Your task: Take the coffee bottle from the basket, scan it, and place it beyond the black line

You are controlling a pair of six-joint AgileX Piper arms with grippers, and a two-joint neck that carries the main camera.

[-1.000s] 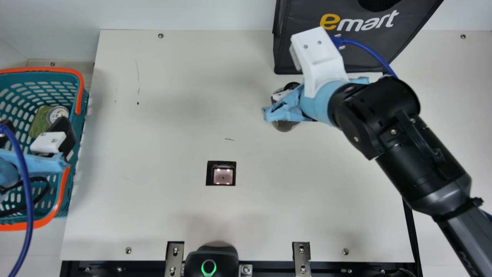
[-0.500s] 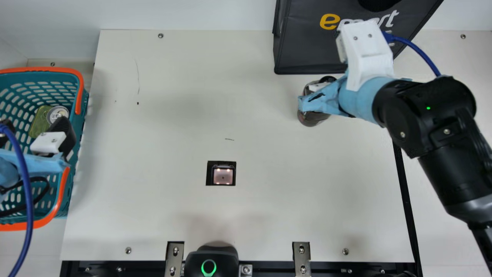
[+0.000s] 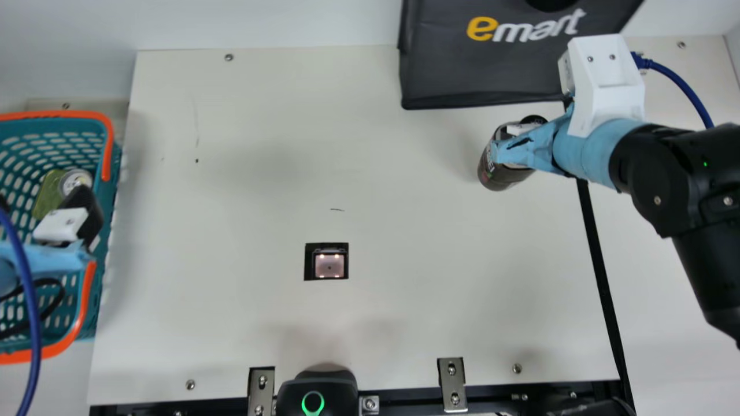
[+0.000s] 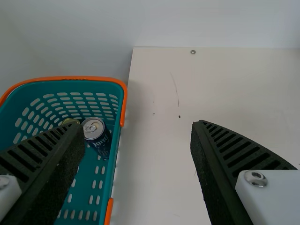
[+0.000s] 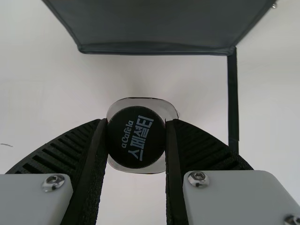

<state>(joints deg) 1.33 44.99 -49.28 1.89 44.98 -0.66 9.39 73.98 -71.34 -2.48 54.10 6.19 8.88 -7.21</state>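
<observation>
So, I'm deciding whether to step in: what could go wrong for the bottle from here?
The bottle is held short of the black line, so letting go now would likely leave it on the wrong side.

The dark bag stands close behind it; a drift that way could knock the two together.

The right gripper has it near the cap, so its base might swing or tip at set-down.
</observation>
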